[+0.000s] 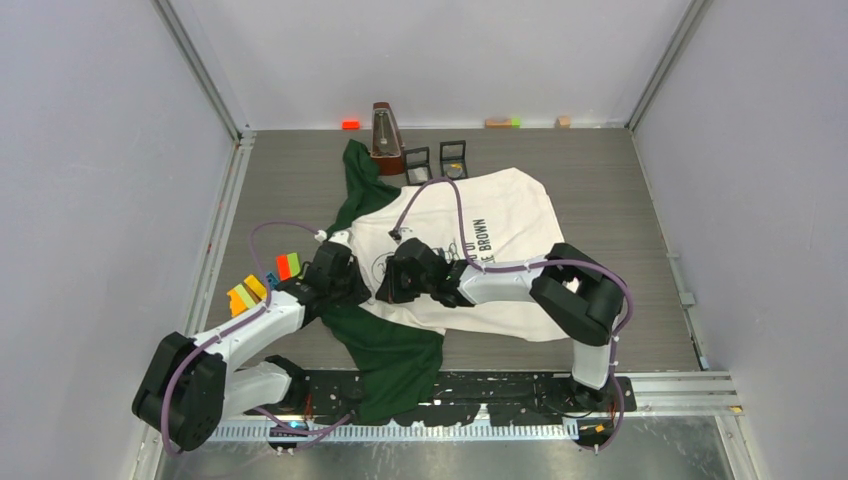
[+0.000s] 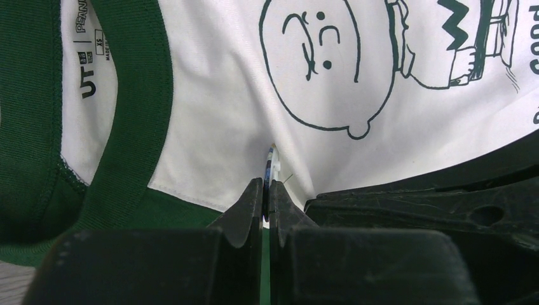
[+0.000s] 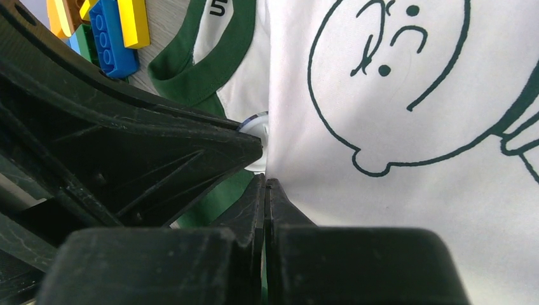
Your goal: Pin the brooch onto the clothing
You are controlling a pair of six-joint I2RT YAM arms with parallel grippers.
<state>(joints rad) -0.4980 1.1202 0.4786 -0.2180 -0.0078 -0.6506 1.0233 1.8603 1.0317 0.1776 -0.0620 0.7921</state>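
The clothing [image 1: 500, 210], a white T-shirt with dark green sleeves and collar, lies spread on the table. Its cartoon face print [image 2: 318, 63] shows in both wrist views. My left gripper [image 1: 364, 285] [image 2: 267, 184] is shut on the brooch [image 2: 272, 162], a thin blue and white piece held edge-on. The brooch presses against the white fabric just below the face. My right gripper [image 1: 386, 285] [image 3: 265, 182] is shut at a raised fold of the white fabric [image 3: 413, 190], right beside the left fingers [image 3: 159, 146]. A pale rim of the brooch [image 3: 256, 127] peeks out behind them.
Coloured toy bricks [image 1: 262, 280] [image 3: 114, 38] lie left of the collar. A wooden metronome [image 1: 386, 140] and two small black frames [image 1: 418, 163] stand behind the shirt. Small blocks [image 1: 350, 124] sit along the back wall. Grey walls close in on both sides.
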